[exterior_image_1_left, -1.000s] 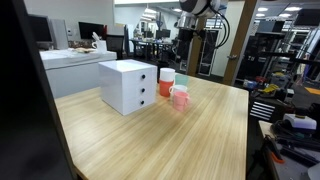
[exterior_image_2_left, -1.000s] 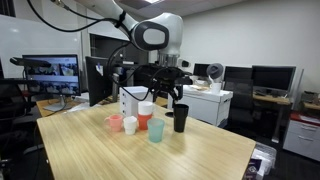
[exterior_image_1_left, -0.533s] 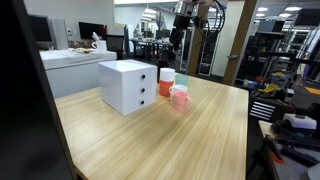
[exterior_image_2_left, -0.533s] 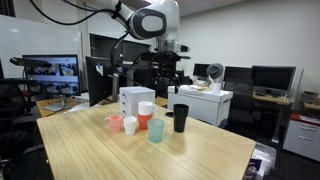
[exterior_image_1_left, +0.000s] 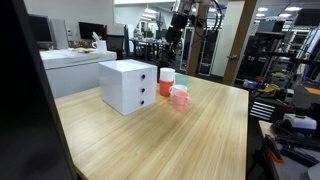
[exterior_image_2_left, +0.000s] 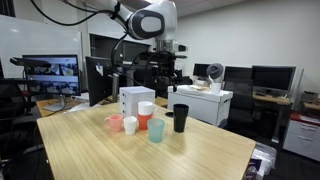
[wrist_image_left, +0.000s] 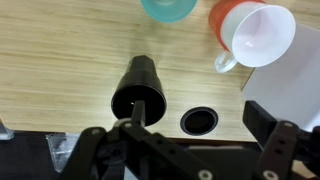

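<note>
Pincer [exterior_image_2_left: 166, 86] is hanging well above the desk [exterior_image_2_left: 205, 152], its jaws standing wide apart with nothing between them. In the wrist view the pincer [wrist_image_left: 197, 110] is looking straight down. One finger [wrist_image_left: 136, 112] is crossing in front of the black cup [wrist_image_left: 138, 88] only because the camera is peering past it, not because it is touching.

Nearly underneath, that black cup [exterior_image_2_left: 181, 118] is standing upright on the desk. It is at the outer edge of the cluster and a little apart from its neighbours, which is probably leaving room for a finger on either side. Near it, the teal cup [exterior_image_2_left: 156, 131] is sitting closer to the front. A white cup [exterior_image_2_left: 146, 107] is nesting inside an orange cup [exterior_image_2_left: 146, 121], so the two are taking up a single spot. Further out, a white mug [exterior_image_2_left: 130, 125] and a pink mug [exterior_image_2_left: 114, 123] are standing side by side. All of them are gathering in front of the white drawer box [exterior_image_2_left: 133, 97]. A round cable hole [wrist_image_left: 200, 121] is showing in the desk beside the black cup.

Compared with a second ago, the pincer is sitting higher: then it was hovering close over the cups, and now it is clearing them comfortably. Since half a second ago it is barely shifting. The cups are staying where they were.
</note>
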You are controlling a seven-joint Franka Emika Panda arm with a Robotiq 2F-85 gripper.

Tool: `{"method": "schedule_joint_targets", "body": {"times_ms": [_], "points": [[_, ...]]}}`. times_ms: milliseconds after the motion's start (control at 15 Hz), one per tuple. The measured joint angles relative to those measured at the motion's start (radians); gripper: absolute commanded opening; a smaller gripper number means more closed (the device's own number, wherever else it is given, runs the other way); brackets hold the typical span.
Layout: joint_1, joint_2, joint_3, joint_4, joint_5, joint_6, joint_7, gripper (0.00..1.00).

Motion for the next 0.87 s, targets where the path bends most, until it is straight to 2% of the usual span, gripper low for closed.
{"method": "schedule_joint_targets", "body": {"times_ms": [867], "points": [[0.006,-0.004,-0.002,0.000,-0.001,0.000,0.011,1.00]]}}
